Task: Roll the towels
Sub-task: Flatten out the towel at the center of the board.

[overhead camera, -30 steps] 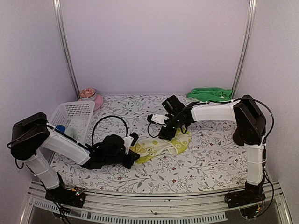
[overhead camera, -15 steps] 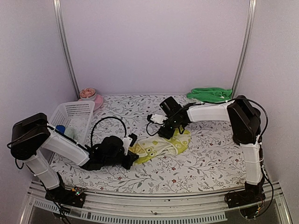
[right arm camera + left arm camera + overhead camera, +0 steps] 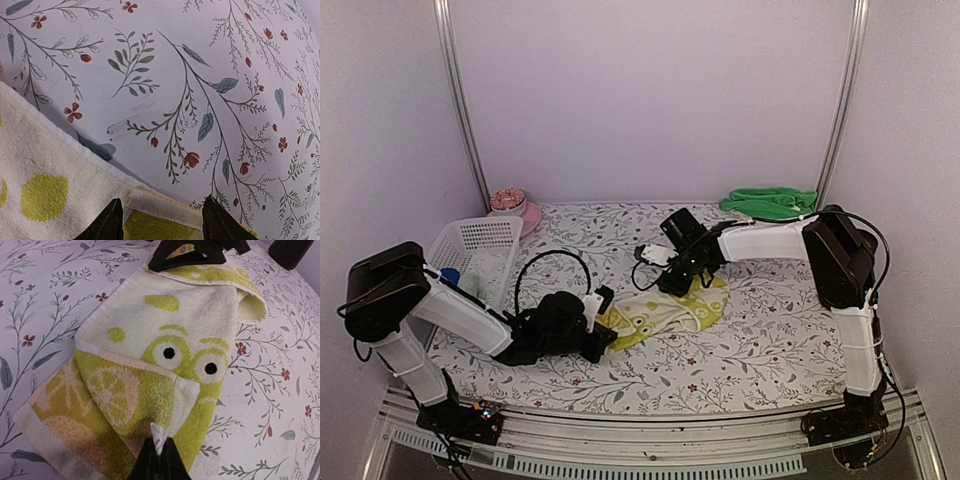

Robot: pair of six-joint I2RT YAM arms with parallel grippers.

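The yellow-lime towel (image 3: 665, 312) lies partly folded on the flowered table, its near-left part turned over onto itself (image 3: 115, 390). My left gripper (image 3: 607, 334) is low at that folded corner and shut on the towel's small white tag (image 3: 160, 437). My right gripper (image 3: 676, 284) hovers over the towel's far edge; its fingers (image 3: 112, 222) stand apart with the hem (image 3: 165, 205) between them. Its black fingers also show at the top of the left wrist view (image 3: 187, 252). The plain green towel (image 3: 770, 202) lies bunched at the back right, away from both grippers.
A white mesh basket (image 3: 480, 250) stands at the left behind my left arm, with a blue item inside. A pink bowl (image 3: 515, 210) sits at the back left by a metal post. A black cable loops above the left wrist.
My right gripper has shifted slightly toward the towel's far edge and its jaws have narrowed. The left gripper keeps its pinch and has not moved.
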